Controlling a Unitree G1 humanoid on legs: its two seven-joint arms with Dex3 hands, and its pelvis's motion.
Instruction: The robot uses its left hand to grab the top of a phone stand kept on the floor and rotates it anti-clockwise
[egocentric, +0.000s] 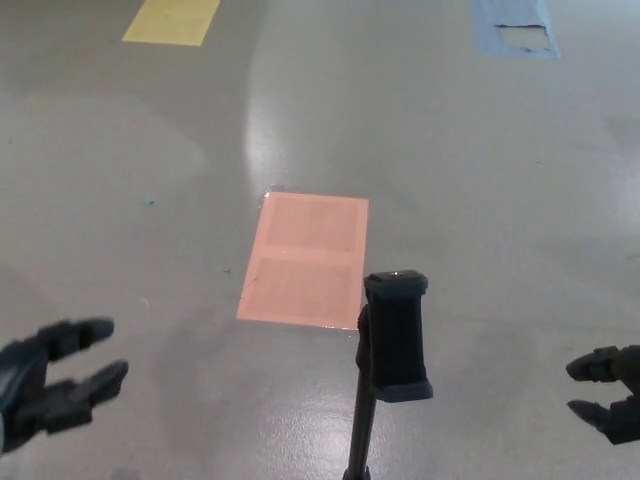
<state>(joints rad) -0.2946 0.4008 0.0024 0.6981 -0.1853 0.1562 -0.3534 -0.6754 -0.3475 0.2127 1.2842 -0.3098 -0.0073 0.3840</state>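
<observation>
Fingers spread and empty, the left robot hand (50, 385) hovers well apart from the black upright phone stand (395, 340), whose top clamp stands free for grasping.

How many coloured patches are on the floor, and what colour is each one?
Pink patch: 1
Yellow patch: 1
Blue patch: 1
Total: 3

black phone stand (396, 336), upright, on floor
</observation>
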